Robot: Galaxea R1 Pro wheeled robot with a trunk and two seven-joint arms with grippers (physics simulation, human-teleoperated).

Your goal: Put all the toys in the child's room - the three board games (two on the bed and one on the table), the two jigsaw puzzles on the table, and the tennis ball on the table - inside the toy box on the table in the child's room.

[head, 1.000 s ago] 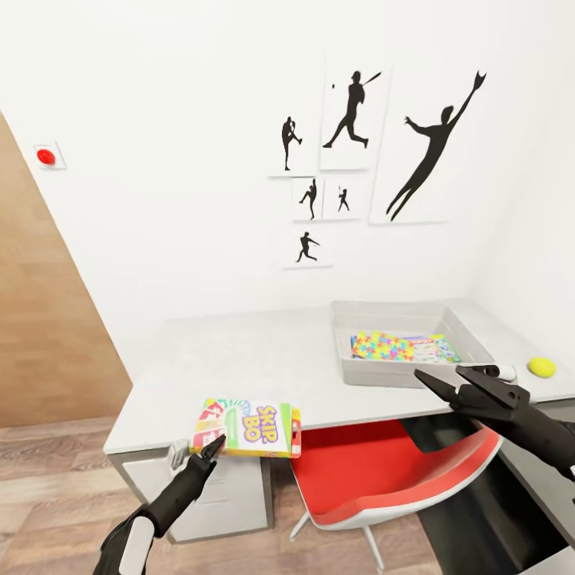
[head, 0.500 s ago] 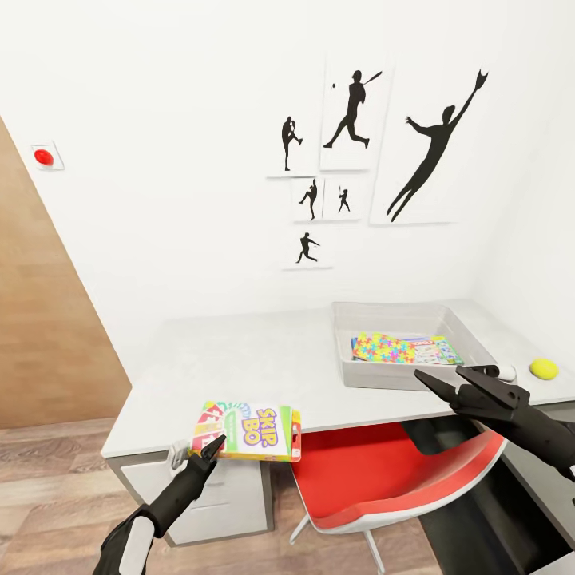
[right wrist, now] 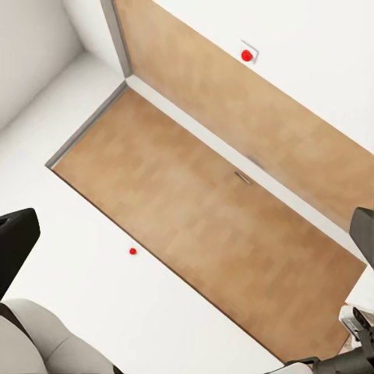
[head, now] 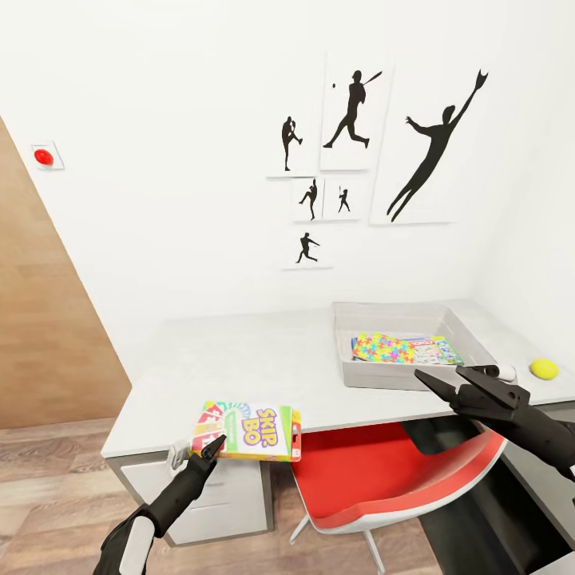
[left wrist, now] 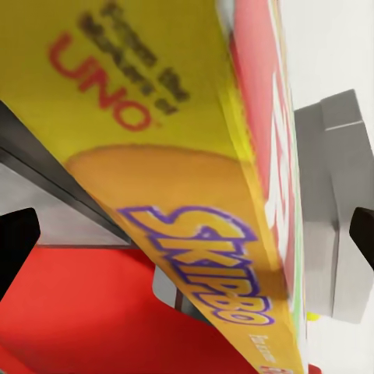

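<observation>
Left gripper (head: 209, 446) open around Skip-Bo box (head: 249, 430) at table (head: 239, 359) edge; wrist view adds UNO print. Right gripper (head: 447, 380) spread, empty, just short of toy box (head: 409, 374).

You have one Skip-Bo board game (head: 254, 430) at the counter's (head: 263, 359) near edge. One toy box (head: 411, 339) sits on that counter, and inside it you can count two flat items: one jigsaw puzzle (head: 382, 348) with coloured pieces and one printed box (head: 435, 350) beside it, too small to identify. One tennis ball (head: 544, 368) lies on the counter. Below, you have one red chair (head: 383, 475). On the wall you can count six silhouette prints (head: 354, 112) and one red button (head: 45, 156).
</observation>
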